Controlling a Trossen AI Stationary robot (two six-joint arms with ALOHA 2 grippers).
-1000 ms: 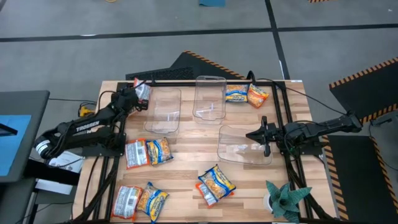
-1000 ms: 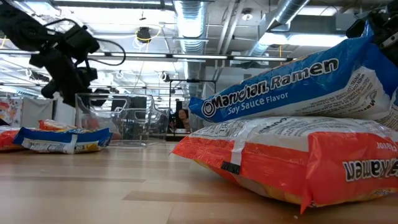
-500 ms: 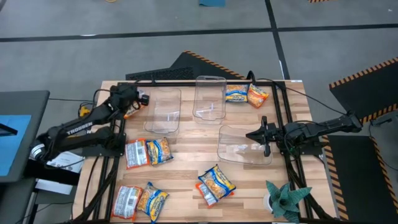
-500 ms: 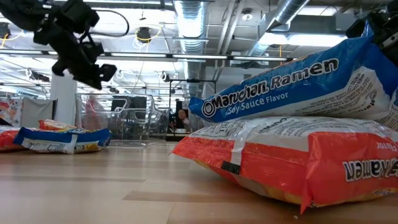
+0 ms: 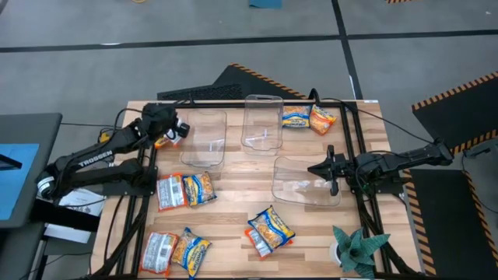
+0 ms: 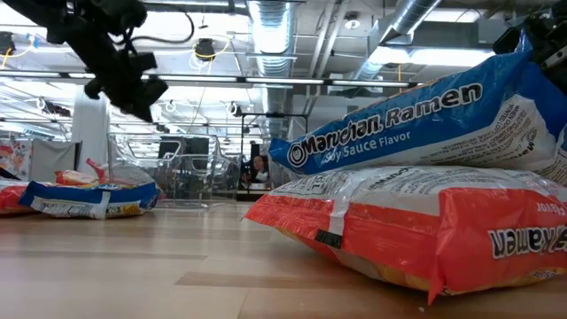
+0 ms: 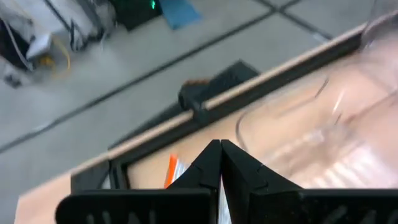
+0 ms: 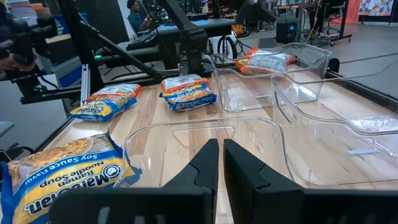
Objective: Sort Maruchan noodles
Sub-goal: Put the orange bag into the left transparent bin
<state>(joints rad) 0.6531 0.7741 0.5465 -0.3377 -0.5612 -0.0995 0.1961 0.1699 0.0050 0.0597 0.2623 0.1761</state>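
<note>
While left gripper [image 5: 176, 129] hovers beside clear bin [image 5: 205, 140] (fingers together), right arm idle

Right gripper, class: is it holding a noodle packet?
No. The right gripper is slightly open and empty, hovering over a clear bin.

blue packet [image 6: 416, 120]: "Maruchan Ramen, Soy Sauce Flavor" | left arm [image 5: 97, 159]: "TROSSEN" | orange packet [image 6: 425, 235]: "Ramen", upside down

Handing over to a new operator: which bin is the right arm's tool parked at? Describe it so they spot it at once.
On the wooden table are three clear bins. Two stand side by side along the far edge; the third bin lies alone nearer the middle right. It is the only one with the right tool at its rim.
</note>
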